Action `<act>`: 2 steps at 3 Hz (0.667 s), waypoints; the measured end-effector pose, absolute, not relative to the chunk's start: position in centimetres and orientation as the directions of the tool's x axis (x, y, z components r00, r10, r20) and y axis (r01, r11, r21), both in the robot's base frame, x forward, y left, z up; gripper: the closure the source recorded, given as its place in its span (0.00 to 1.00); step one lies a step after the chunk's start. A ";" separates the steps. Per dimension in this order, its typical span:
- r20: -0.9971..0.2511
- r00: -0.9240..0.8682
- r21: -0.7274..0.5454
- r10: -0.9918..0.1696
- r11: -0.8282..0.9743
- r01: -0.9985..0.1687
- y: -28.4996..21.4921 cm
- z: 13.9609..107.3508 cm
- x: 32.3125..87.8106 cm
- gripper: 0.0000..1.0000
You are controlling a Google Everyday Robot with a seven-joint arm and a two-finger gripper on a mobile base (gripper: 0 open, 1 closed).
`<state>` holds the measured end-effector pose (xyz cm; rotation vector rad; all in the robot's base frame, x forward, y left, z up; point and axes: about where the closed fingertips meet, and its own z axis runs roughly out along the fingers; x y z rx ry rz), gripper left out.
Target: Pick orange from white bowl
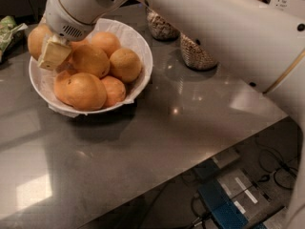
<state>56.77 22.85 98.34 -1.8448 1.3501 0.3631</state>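
The white bowl (146, 56) with crinkled paper lining sits at the back left of the grey table and holds several oranges. My gripper (44, 47) is over the bowl's left rim, shut on the paler golden orange (34, 39). A beige finger pad (54, 54) presses the orange's right side; the other finger is hidden behind the fruit. The orange sits a little above the bowl's left edge. A large deeper-orange fruit (83, 90) lies at the bowl's front.
Two glass jars of grain (161, 25) (195, 54) stand right of the bowl, under my arm. A green packet (9, 28) lies at the far left. The table's edge (200, 156) runs diagonally at the front right, with cables and a blue box (224, 209) on the floor below.
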 end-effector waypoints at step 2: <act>-0.693 0.367 -0.454 -0.621 -0.020 -0.891 18.3 99.5 55.4 1.00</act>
